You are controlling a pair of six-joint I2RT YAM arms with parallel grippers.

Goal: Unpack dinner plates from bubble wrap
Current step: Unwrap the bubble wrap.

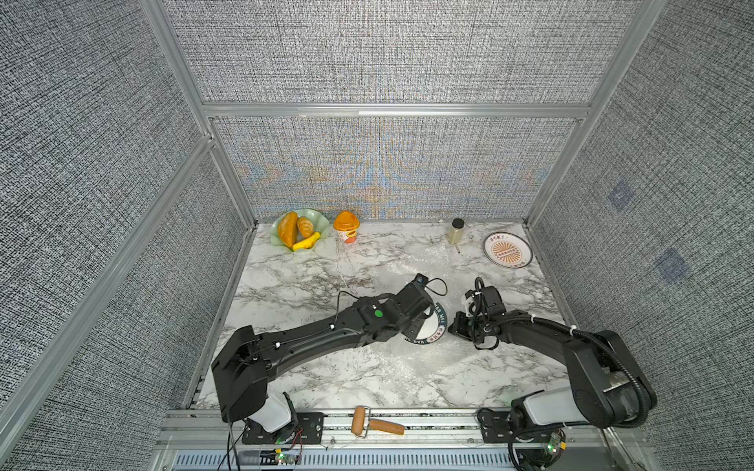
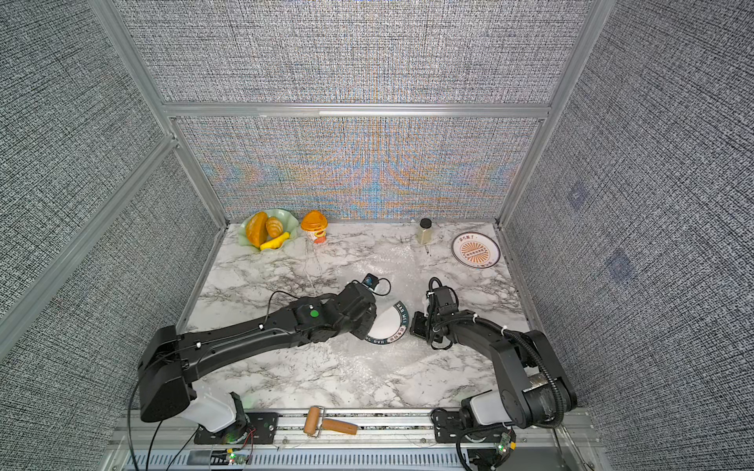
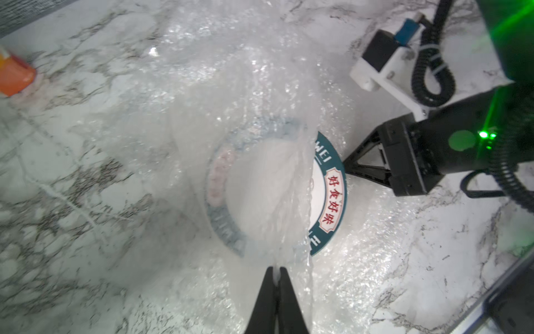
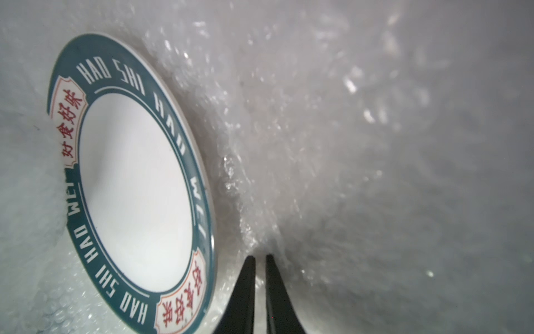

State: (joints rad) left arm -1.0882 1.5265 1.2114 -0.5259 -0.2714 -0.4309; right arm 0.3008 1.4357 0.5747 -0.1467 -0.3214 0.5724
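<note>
plate [image 3: 332,202] half under bubble wrap [image 3: 231,101]; left jaws pinch wrap, right jaws slightly open beside rim

centre plate [image 2: 389,322] on bubble wrap [image 2: 381,363], corner plate [image 2: 475,250] back right

1. Left arm [image 1: 310,342]: matte black shell, round green dot [image 1: 378,313] near the wrist, thin black cable [image 1: 338,304] held by white clips [image 1: 332,326]
2. Right arm [image 1: 542,338]: black, ribbed black hose [image 3: 416,72], white zip ties [image 1: 573,327]
3. Bases [image 1: 275,412]: white casings
4. Left gripper [image 3: 276,270]: two slim black tapering fingers [image 3: 264,300]
</note>
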